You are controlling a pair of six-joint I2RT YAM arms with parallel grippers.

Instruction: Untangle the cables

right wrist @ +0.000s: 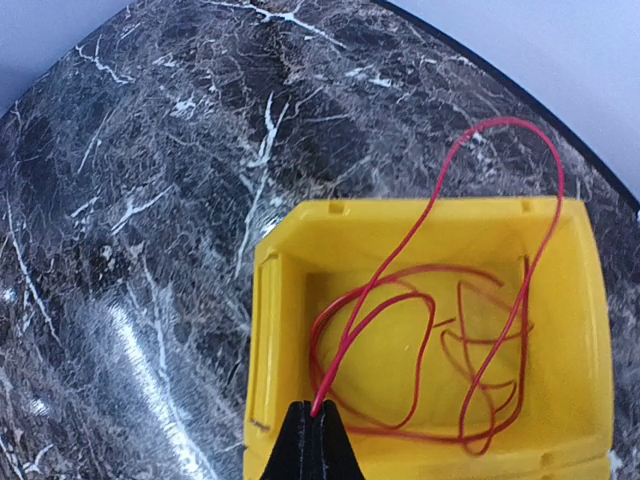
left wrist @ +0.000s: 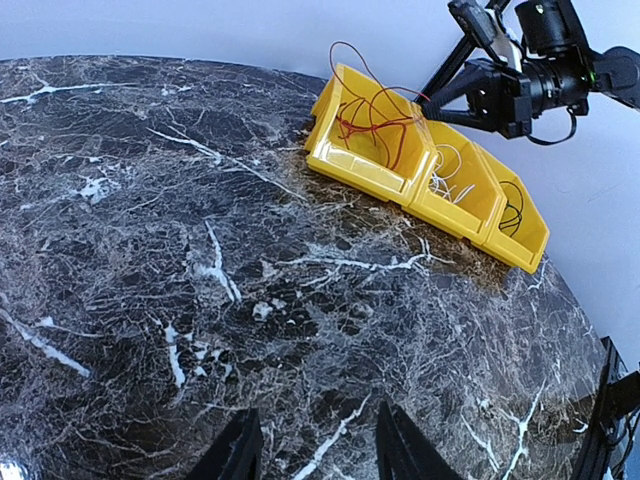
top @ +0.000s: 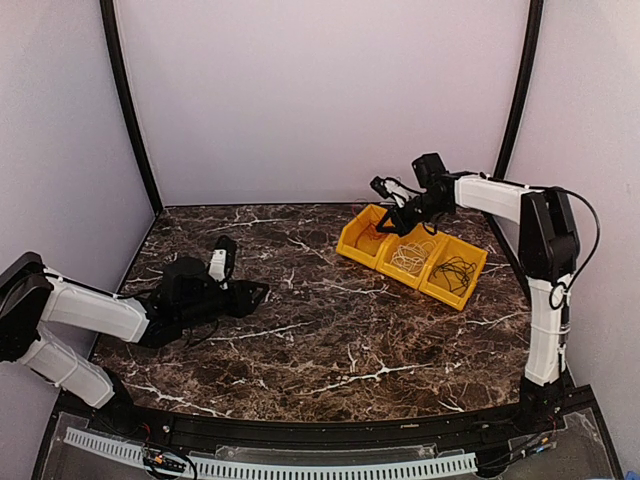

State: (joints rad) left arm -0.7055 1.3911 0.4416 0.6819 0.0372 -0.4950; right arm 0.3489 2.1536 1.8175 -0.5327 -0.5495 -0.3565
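Two jaws of left gripper [left wrist: 315, 412] stand apart, empty, above table [left wrist: 150, 250]. Beyond, black cable [top: 457, 270] and white cable [top: 410, 257] lie in separate yellow bins [top: 445, 290]; right gripper [right wrist: 312, 412] clamps red cable [right wrist: 510, 120] over the third bin, long loop arching away past its far rim

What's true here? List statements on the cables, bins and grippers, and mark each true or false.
The right gripper is shut on the red cable. True.
The white cable lies outside the bins. False: it is in the middle bin.
The left gripper holds the black cable. False: it is open and empty; that cable lies in the end bin.
Part of the red cable arches above the rim of its bin. True.
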